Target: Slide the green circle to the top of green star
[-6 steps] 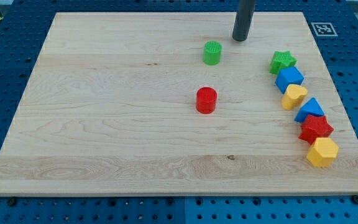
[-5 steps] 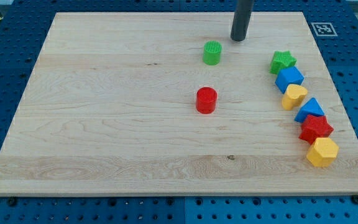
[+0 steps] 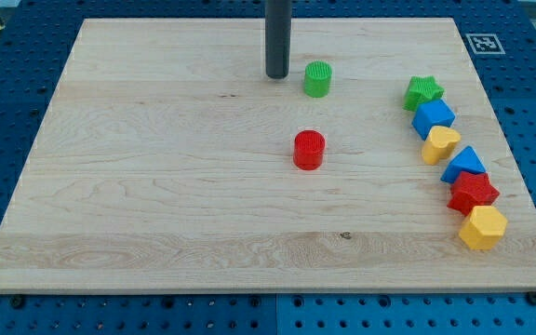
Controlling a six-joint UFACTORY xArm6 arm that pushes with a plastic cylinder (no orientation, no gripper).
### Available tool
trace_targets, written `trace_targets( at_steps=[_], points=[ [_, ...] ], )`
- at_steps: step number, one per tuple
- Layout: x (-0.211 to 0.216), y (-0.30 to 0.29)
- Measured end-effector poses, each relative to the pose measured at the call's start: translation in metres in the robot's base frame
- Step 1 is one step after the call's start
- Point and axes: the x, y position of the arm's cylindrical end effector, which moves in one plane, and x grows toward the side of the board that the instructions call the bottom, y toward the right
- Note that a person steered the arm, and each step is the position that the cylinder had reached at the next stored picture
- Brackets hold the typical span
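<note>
- My tip is down on the desk, just to the view's left of the green circle, small gap between them, not touching.
- No jaws on this rig, just the straight dark rod, so nothing is clamped or held.
- Green circle sits upright in the upper middle of the desk, well to the view's left of the green star and slightly higher in the view.
- Green star is at the top of a curved chain of blocks along the view's right edge of the desk.
- Chain going down from the star: blue block, boxy shape, then yellow heart-like block, blue triangle-ish block, red star, yellow hexagon-ish block. Neighbours look touching or nearly so.
- Red cylinder stands alone near desk centre, below the green circle in the view, clear of it and of my tip.
- Fiducial tag is at the desk's top right corner.
</note>
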Motion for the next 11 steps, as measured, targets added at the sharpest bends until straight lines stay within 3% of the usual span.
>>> trace_targets(
  at_steps=[2,5,11],
  points=[
    [0.026,0.059],
    [-0.024,0.072],
    [-0.033,0.124]
  ],
)
